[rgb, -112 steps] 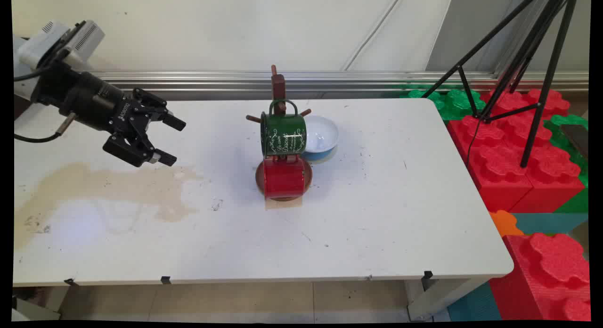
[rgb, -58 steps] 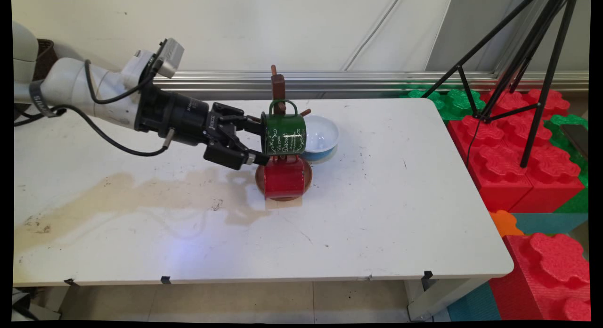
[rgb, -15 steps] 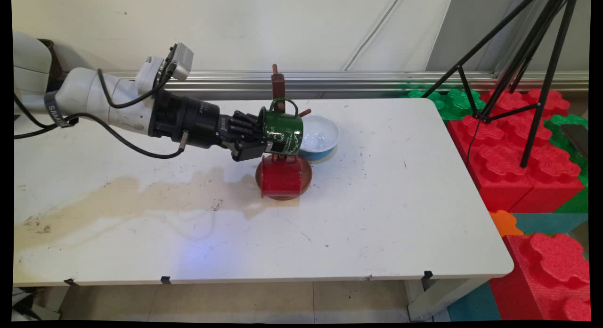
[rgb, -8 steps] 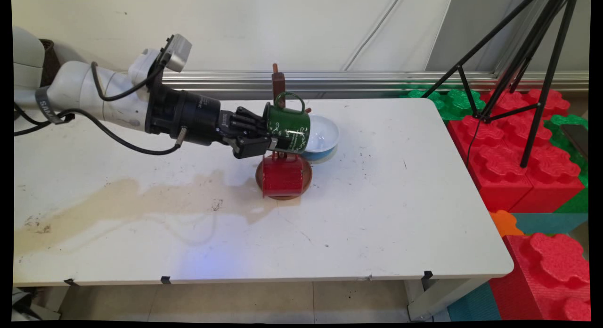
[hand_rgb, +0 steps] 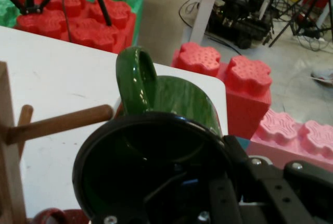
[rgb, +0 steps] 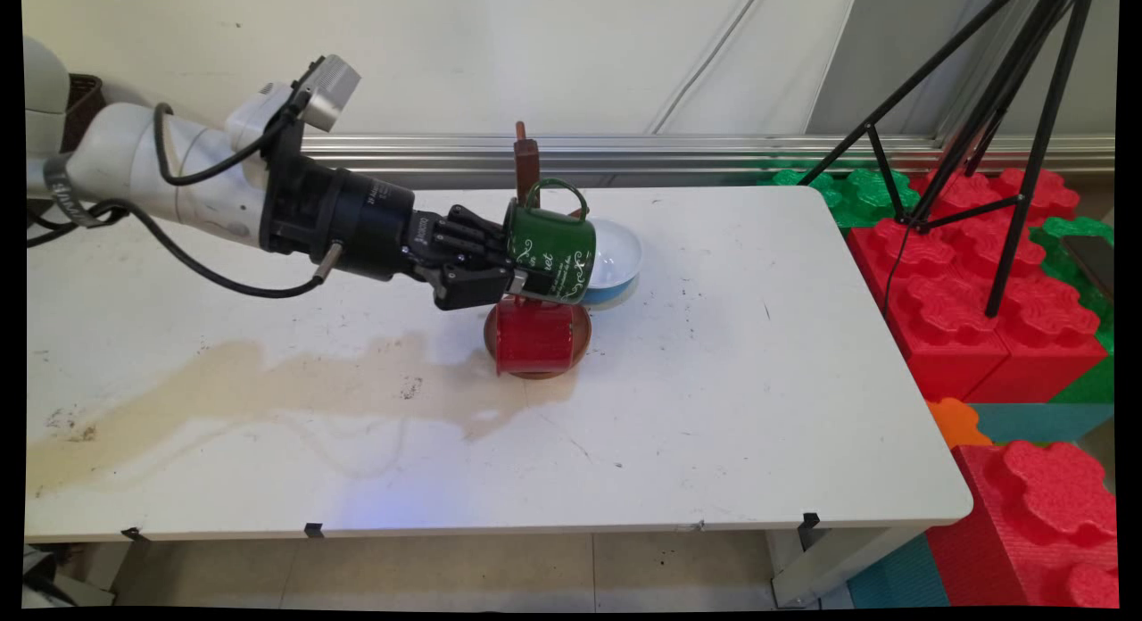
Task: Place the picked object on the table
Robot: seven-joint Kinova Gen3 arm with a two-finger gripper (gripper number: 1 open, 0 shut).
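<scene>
My pincer (rgb: 510, 280) is clamped on the green mug's (rgb: 551, 253) rim, mid-frame, above a red mug (rgb: 533, 337).

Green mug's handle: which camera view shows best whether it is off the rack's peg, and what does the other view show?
Hand view: the handle is beside the peg, not around it. In the main view the handle overlaps the rack, the mug in the claw.

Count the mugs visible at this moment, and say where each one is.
2. The green mug is clamped in the gripper, tilted beside the wooden mug tree. The red mug hangs low on the tree, just under the green one. None seems hidden.
</scene>
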